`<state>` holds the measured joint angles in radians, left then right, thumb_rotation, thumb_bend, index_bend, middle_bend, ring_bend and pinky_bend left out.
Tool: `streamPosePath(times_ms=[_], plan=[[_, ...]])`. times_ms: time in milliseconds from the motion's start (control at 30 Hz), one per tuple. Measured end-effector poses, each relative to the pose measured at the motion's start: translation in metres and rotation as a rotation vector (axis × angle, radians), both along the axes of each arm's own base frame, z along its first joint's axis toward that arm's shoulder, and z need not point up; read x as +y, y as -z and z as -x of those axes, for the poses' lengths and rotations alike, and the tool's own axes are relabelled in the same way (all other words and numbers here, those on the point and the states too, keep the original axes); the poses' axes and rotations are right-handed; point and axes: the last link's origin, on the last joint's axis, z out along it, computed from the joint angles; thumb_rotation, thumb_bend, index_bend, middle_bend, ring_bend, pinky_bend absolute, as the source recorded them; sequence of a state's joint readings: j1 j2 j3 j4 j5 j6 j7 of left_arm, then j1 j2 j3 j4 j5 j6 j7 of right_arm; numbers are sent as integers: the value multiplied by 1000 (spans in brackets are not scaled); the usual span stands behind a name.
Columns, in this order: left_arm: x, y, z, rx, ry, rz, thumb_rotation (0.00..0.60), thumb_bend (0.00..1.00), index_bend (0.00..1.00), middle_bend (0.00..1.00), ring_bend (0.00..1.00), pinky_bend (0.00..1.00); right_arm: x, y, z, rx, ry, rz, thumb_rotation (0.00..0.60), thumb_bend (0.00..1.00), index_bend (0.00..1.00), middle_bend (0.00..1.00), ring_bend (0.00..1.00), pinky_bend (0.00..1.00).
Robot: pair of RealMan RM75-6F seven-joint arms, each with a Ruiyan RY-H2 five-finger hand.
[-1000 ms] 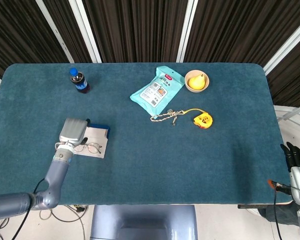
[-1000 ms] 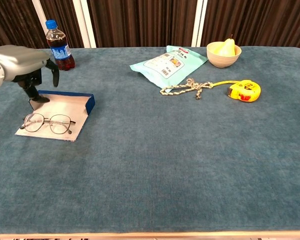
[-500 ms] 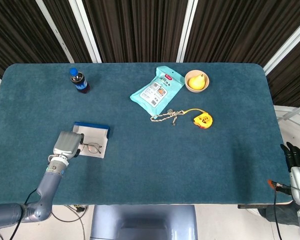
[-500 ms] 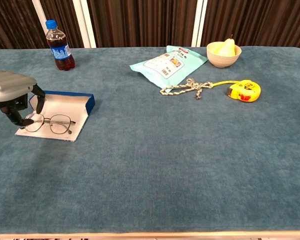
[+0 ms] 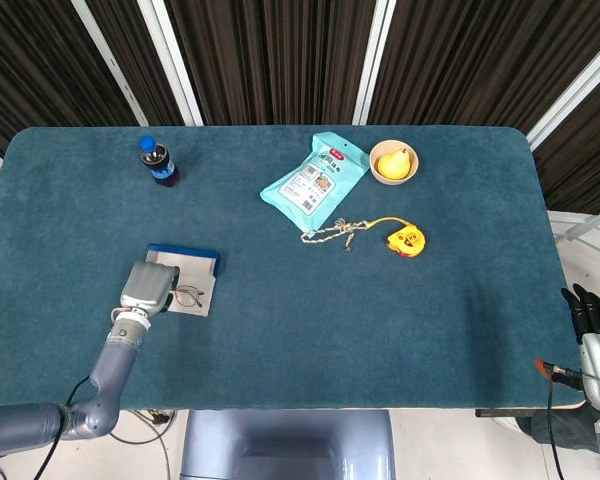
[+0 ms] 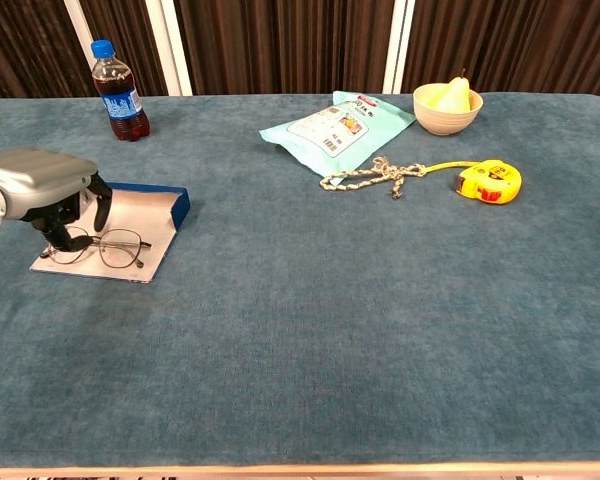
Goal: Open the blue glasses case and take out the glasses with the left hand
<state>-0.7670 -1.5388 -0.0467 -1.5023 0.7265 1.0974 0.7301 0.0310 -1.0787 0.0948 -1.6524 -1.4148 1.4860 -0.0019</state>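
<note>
we see the case [image 6: 130, 215] lying open near the worktop's [image 6: 330, 300] left edge, glasses [image 6: 105, 246] resting on its pale lining. our left robot hand [image 6: 50, 190] hovers over their left lens, fingers [image 6: 75, 240] curled down at the frame; whether it grips, we cannot tell. the right robot hand [image 5: 592, 315] sits off the worktop's right edge, its fingers open, holding nothing

The left hand [image 6: 42, 190] dropped from the back of the open blue glasses case [image 6: 156, 203], swung out to its left side, and now it's come back in with its fingers [image 6: 70, 231] right over the glasses [image 6: 108, 248].
</note>
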Motion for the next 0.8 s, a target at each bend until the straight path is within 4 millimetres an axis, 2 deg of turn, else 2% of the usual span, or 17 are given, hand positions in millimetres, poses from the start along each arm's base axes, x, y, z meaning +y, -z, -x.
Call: streamPosePath(times_ms=[233, 800], plan=[[5, 3, -4, 7, 0, -7, 600, 359, 522, 1000, 942, 994, 0, 0, 0, -2, 3, 1, 600, 187, 0, 0, 0, 209], [7, 6, 2, 17, -22, -9, 600, 359, 532, 1000, 942, 994, 0, 0, 1, -1, 5, 2, 600, 188, 0, 0, 0, 209]])
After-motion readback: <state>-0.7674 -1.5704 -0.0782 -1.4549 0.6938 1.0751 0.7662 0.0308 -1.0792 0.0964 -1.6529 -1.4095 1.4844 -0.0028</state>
